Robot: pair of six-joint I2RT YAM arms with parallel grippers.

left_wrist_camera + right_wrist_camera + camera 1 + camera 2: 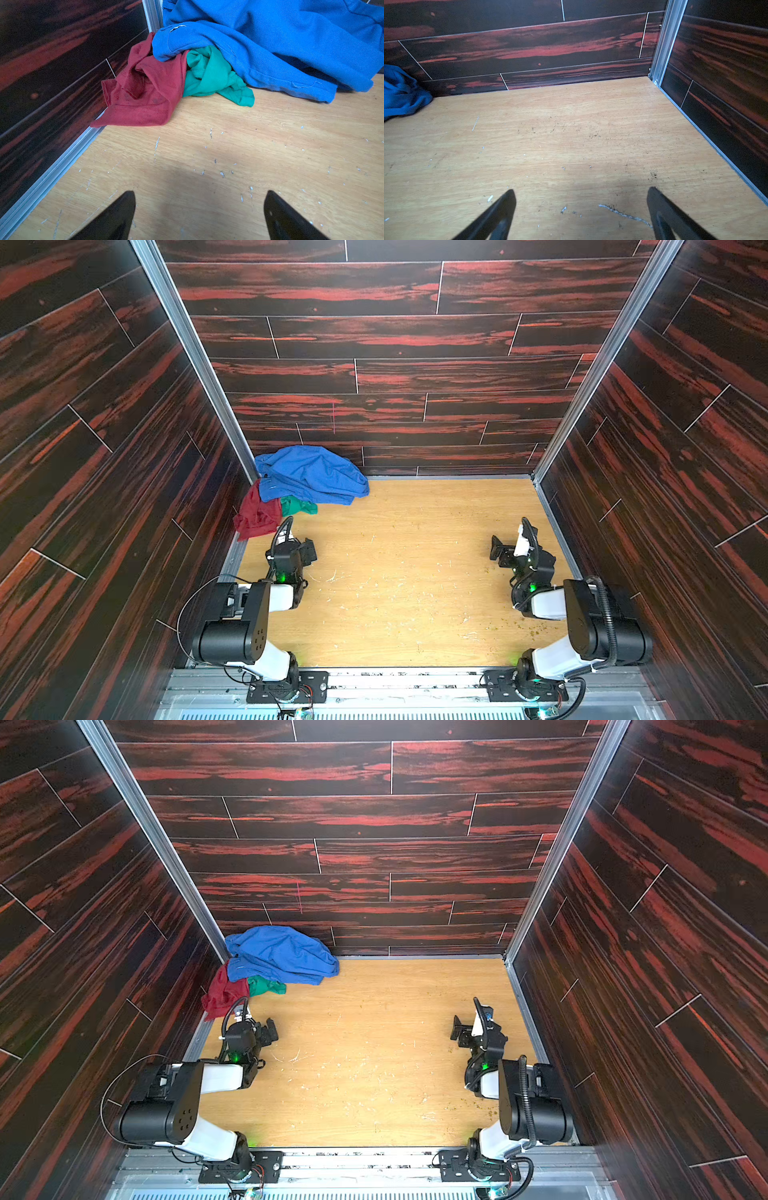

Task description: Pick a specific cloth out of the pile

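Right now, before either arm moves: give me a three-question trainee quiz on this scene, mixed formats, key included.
1. Fill in: the left gripper and the right gripper both stand ____.
2. Which is nearer the pile? A. left gripper B. right gripper
3. True or false: the green cloth lies on top of the blue cloth.

Key: 1. open. 2. A. 3. False: the blue cloth partly covers it.

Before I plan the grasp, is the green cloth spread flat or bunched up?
Bunched up. The green cloth lies crumpled in folds, partly under the blue cloth, touching the red cloth.
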